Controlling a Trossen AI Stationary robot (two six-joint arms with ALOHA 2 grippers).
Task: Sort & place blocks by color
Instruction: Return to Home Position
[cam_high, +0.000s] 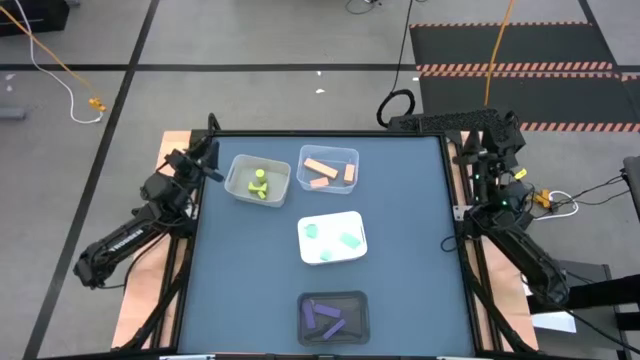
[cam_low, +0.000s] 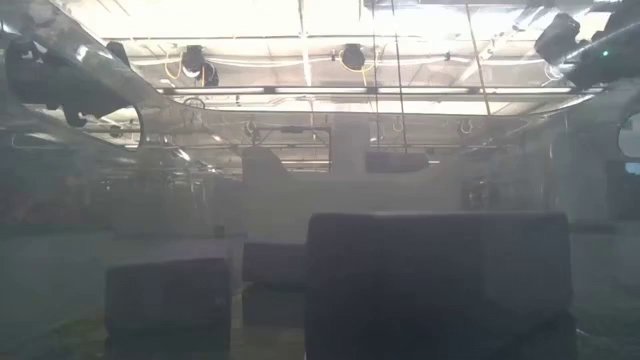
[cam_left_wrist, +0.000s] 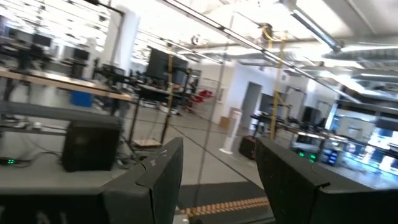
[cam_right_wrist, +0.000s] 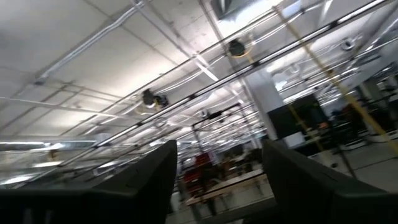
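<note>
The table (cam_high: 410, 260) carries four trays, set from its middle toward its left side.

1. Gray bin (cam_high: 238, 165), near the far-left corner: holds the yellow-green blocks (cam_high: 259, 183).
2. Clear bin (cam_high: 335, 152), just beside the gray bin and near the far edge: holds the peach blocks (cam_high: 320, 172).
3. White tray (cam_high: 330, 222), at mid-table: holds the mint blocks (cam_high: 349, 240).
4. Dark tray (cam_high: 358, 300), against the near edge: holds the purple blocks (cam_high: 325, 316).

Each colour lies in its own tray. A broad strip of bare tabletop runs between the trays and the right edge; a narrower strip runs along the left edge.

The left arm (cam_high: 130, 235) is folded outside the left edge, its tip near the far-left corner beside the gray bin. The left gripper (cam_left_wrist: 217, 155) has its fingers apart and grips nothing.

The right arm (cam_high: 520, 245) is folded outside the right edge, its tip near the far-right corner, well apart from all trays. The right gripper (cam_right_wrist: 219, 152) likewise has its fingers apart and grips nothing.
</note>
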